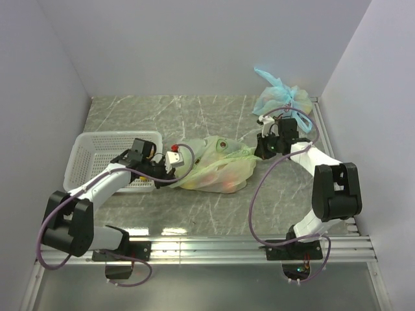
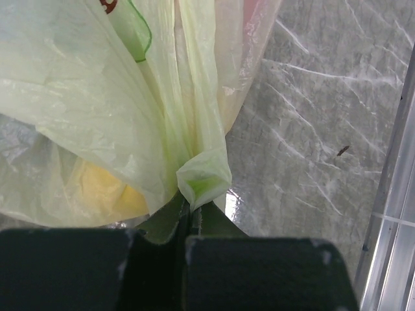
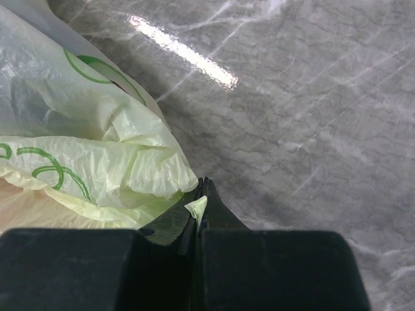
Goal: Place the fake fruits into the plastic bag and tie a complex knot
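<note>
**Top external view**
- Surface: grey marble-patterned table (image 1: 194,116), enclosed by plain pale walls.
- Bag: thin, crinkly, pale yellow-green translucent plastic bag (image 1: 217,167), laid on its side at mid-table between the two arms.
- Contents: glossy fake fruits (image 1: 224,184), seen through the film as yellow and red-orange shapes; the kinds cannot be told.
- Left tool: black two-finger left gripper (image 1: 175,161), set against the left end of the bag.
- Right tool: black two-finger right gripper (image 1: 262,150), set against the right end of the bag.
- Basket: white plastic lattice basket (image 1: 97,155), placed at the left, just beside the left arm.
- Second bag: light blue tied plastic bag (image 1: 282,98), placed in the far right corner, apart from the green one.

**Left wrist view**
- Grip: jaws pressed together on a bunched, folded strip of the plastic bag.
- Film: drawn upward from the jaws in long creases; a green printed line is seen near the top.
- Contents: a yellow shape is seen through the film at the left.

**Right wrist view**
- Grip: jaws pressed together, with a small tip of pale green film pinched between them.
- Bag: crumpled to the left of the fingers, marked with green printed loops.
- Surface: marble is shown at the right, with a bright streak of reflected light.
</note>
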`<state>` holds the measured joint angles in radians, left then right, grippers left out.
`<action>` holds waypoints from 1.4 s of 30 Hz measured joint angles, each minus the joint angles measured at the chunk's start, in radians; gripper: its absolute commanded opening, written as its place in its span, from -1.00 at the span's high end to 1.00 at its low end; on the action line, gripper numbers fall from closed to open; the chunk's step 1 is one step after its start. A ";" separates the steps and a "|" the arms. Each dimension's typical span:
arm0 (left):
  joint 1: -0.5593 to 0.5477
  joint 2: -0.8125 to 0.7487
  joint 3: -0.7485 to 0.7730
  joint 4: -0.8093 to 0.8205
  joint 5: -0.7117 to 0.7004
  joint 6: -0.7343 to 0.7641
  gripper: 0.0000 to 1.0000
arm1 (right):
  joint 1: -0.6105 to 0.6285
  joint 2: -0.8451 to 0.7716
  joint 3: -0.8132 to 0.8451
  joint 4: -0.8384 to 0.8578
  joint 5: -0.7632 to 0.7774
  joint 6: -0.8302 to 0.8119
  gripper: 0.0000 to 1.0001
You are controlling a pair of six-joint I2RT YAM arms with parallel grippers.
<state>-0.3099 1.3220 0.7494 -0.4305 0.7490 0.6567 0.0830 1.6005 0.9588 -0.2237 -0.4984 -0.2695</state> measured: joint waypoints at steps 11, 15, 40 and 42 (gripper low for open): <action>-0.039 0.023 0.001 -0.001 -0.027 0.043 0.99 | 0.000 0.002 0.003 -0.035 0.012 -0.025 1.00; -0.045 0.013 0.001 -0.015 -0.037 0.042 0.99 | 0.000 -0.015 0.002 -0.061 0.012 -0.040 1.00; -0.207 0.049 0.422 -0.161 0.017 -0.077 0.99 | 0.288 -0.368 0.169 -0.193 -0.035 -0.049 1.00; -0.231 0.069 0.424 -0.147 0.026 -0.077 0.99 | 0.319 -0.333 0.175 -0.175 -0.036 -0.027 1.00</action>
<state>-0.5407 1.3914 1.1732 -0.5774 0.7746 0.5793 0.4015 1.2678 1.1339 -0.3985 -0.5346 -0.2962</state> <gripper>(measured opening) 0.022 0.008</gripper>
